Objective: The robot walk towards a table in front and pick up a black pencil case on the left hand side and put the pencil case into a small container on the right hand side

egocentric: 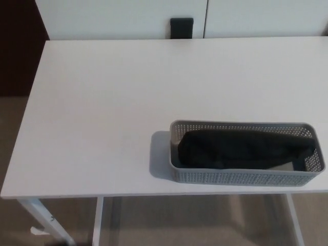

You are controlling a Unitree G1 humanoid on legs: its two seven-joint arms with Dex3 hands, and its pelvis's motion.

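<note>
The soft black pencil case [246, 149] lay lengthwise inside the long grey perforated plastic container [241, 177], filling most of its length, its upper side about level with the rim. The container stood near the front right edge of the flat white surface [102, 102]. That placement matched the goal, so the task looked complete. Neither hand appeared in the head view, so whether their fingers were spread or closed could not be told, nor how far they stood from the case.
</note>
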